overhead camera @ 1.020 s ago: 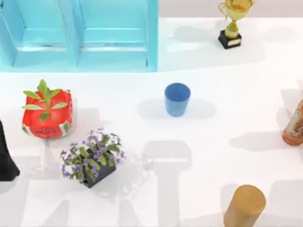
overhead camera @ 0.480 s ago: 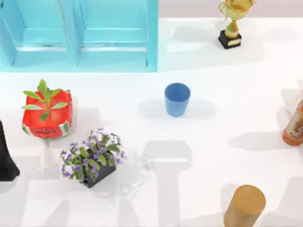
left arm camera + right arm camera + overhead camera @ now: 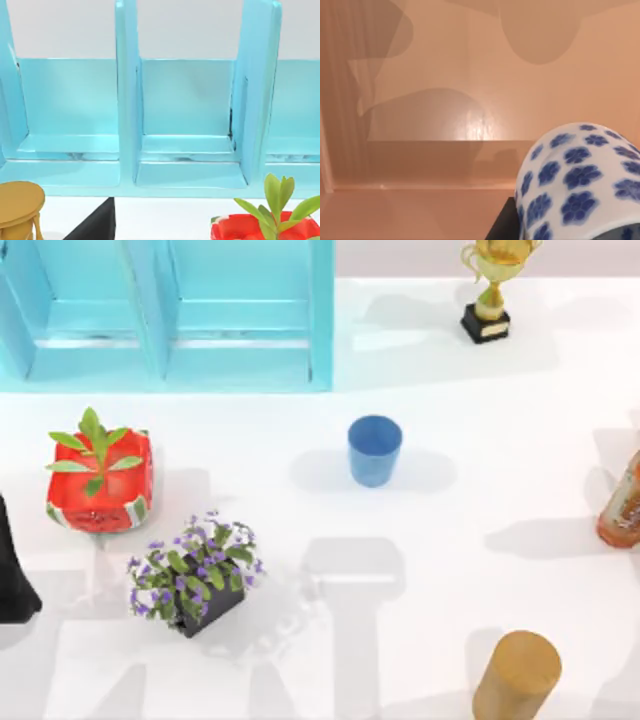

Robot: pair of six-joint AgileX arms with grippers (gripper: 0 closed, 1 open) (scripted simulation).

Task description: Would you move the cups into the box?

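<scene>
The blue cup (image 3: 375, 449) is standing upright near the middle of the bench (image 3: 480, 440), its open mouth facing up and its long axis vertical. The box (image 3: 170, 310) is sitting along the far edge toward the bench's left corner, so the cup lies just off the box's right front corner, apart from it and not touching.

The patterned cup (image 3: 580, 182) is sitting right against the right wrist camera, which suggests the right claw is carrying it, though whether that claw is clamped on it cannot be told.

The left wrist camera is looking into the box's compartments (image 3: 187, 120); the left claw's state cannot be told either. The blue cup is not yet in the box.
</scene>
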